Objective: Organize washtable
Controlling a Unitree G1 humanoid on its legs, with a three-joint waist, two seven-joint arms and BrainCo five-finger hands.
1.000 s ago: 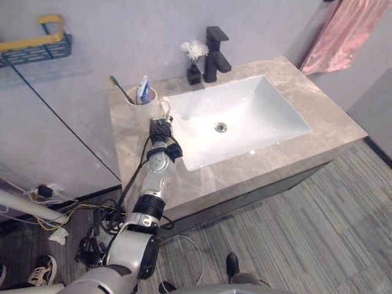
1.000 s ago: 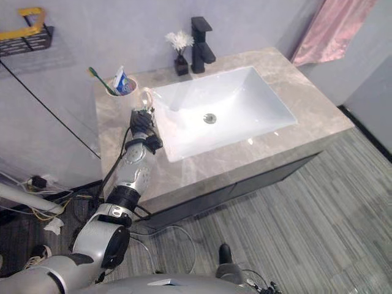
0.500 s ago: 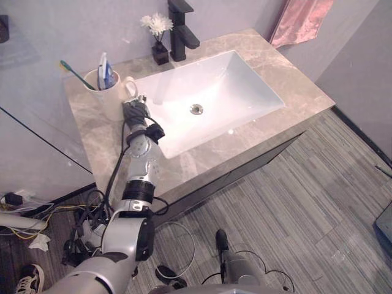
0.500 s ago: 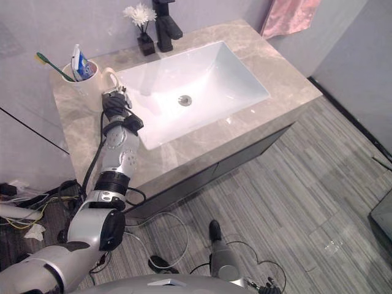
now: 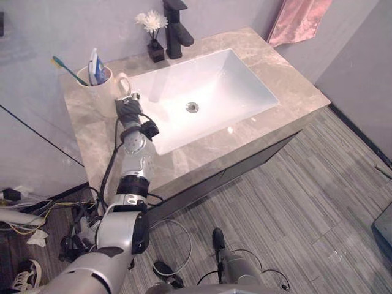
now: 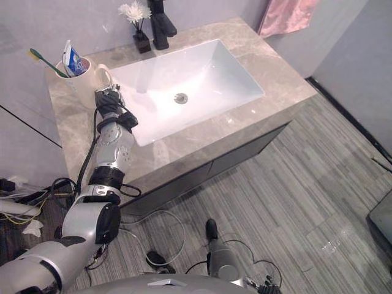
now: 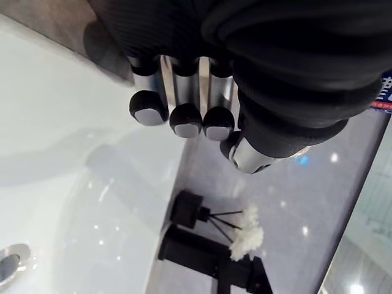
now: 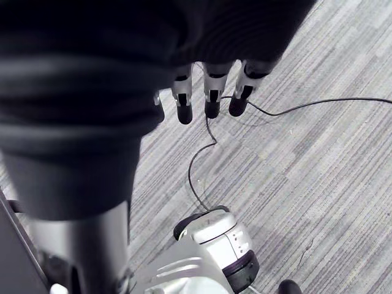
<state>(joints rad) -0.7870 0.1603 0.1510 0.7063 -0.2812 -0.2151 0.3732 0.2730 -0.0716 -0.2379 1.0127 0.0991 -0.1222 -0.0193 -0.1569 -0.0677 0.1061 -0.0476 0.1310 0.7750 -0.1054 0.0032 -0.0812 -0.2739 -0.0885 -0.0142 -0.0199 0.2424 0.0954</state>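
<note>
On the bench [image 5: 300, 92], the cup [image 5: 98, 92] with toothbrush [image 5: 64, 66] and toothpaste [image 5: 95, 61] is seen at the rear left corner, beside the white sink [image 5: 233, 73]. The left hand [image 5: 128, 110] is seen on the cup's handle, at the sink's edge. In the left wrist view its fingers [image 7: 184, 92] are shown, though whether they are gripping the handle cannot be judged, with the black tap [image 7: 196, 254] and flower vase [image 7: 187, 208] beyond. In the right wrist view the right hand [image 8: 212, 92] is seen over the grey floor [image 8: 318, 171], fingers loose and empty.
</note>
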